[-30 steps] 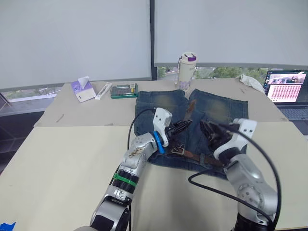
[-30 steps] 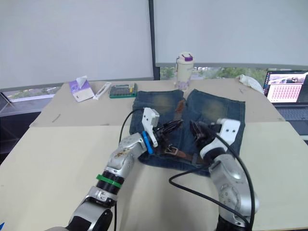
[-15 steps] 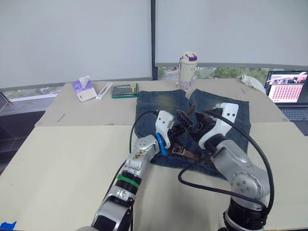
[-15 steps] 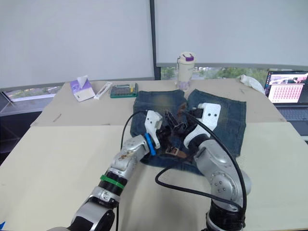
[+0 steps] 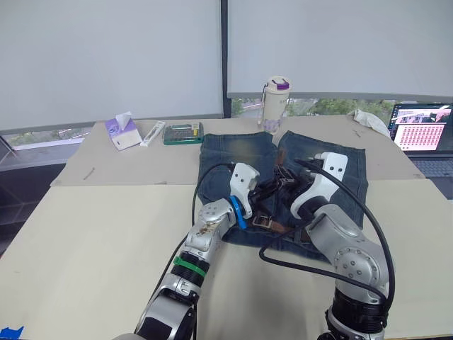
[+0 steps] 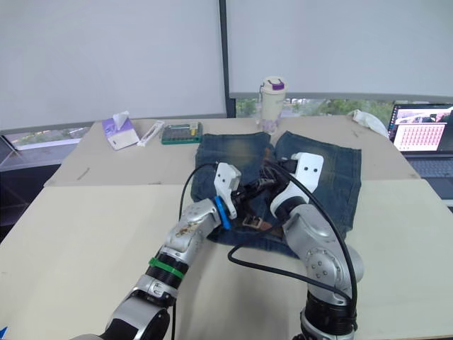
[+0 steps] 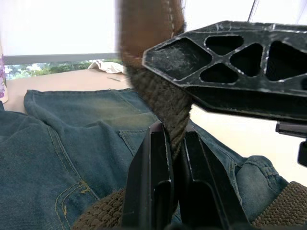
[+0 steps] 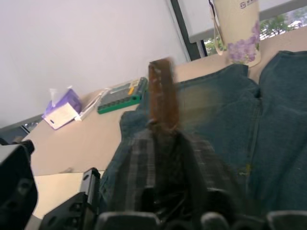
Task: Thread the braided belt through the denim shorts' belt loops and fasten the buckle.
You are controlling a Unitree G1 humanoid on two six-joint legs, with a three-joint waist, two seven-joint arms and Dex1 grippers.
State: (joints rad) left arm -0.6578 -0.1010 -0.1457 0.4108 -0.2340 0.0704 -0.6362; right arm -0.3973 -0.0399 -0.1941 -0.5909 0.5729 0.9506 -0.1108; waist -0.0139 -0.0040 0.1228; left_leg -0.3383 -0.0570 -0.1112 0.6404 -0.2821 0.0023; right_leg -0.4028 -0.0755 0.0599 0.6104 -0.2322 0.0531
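The faded blue denim shorts (image 5: 283,184) lie flat on the counter (image 5: 92,241), toward its far edge, waistband on my side. The dark brown braided belt (image 7: 160,103) runs along that waistband, its small silver metal buckle (image 5: 262,222) resting on the denim near the middle. My left gripper (image 7: 175,143) is clamped narrow on the braided strap above the shorts. My right gripper (image 5: 284,183) meets it there, closing around the belt's smooth brown leather tip (image 8: 163,98), which stands upright between its fingers.
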